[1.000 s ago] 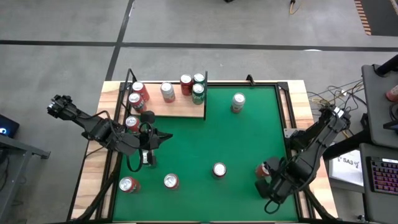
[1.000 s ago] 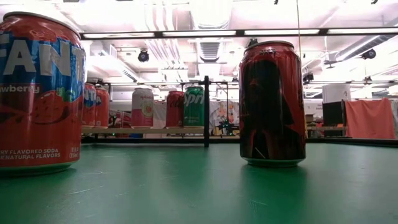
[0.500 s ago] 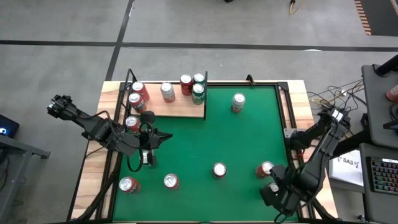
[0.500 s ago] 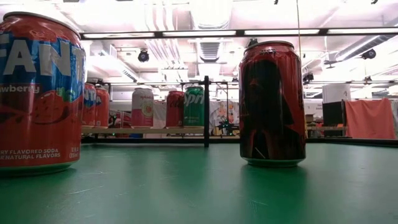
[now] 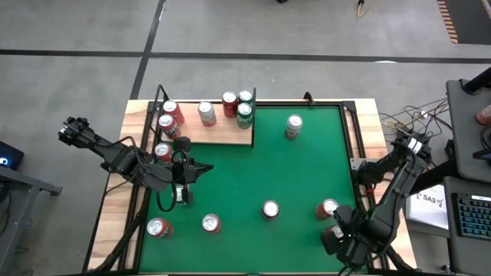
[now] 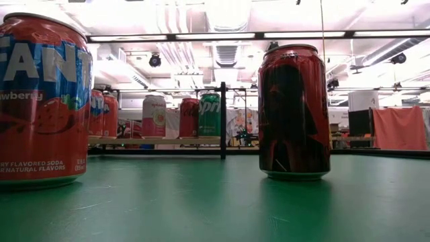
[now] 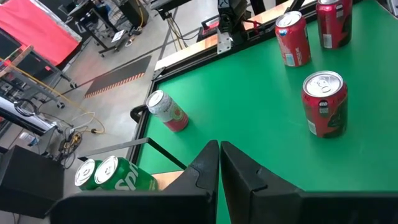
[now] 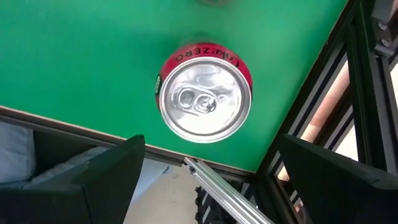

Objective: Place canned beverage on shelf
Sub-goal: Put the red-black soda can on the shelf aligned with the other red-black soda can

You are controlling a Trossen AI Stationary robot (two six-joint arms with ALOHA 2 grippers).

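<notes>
A red Coke Zero can [image 8: 204, 92] stands upright on the green felt near the table's near right corner [image 5: 328, 207]. My right gripper [image 5: 338, 228] is open and empty just on the near side of it, above the table's edge; its fingers [image 8: 118, 163] stand wide apart and clear of the can. The pale wood shelf [image 5: 219, 135] with black rods sits at the far left and carries several upright cans. My left gripper [image 5: 192, 169] is shut and empty over the felt near the shelf's near edge.
More cans stand on the felt: a silver one [image 5: 294, 125] at the far side, three along the near edge [image 5: 270, 208] [image 5: 211, 223] [image 5: 158, 227], one by my left arm [image 5: 162, 151]. The low view shows a Fanta can [image 6: 44, 101] and a dark red can [image 6: 293, 111].
My right gripper has drawn back from the Coke Zero can toward the table's near edge, uncovering the can's top in the high view. The can still stands upright on the felt.
</notes>
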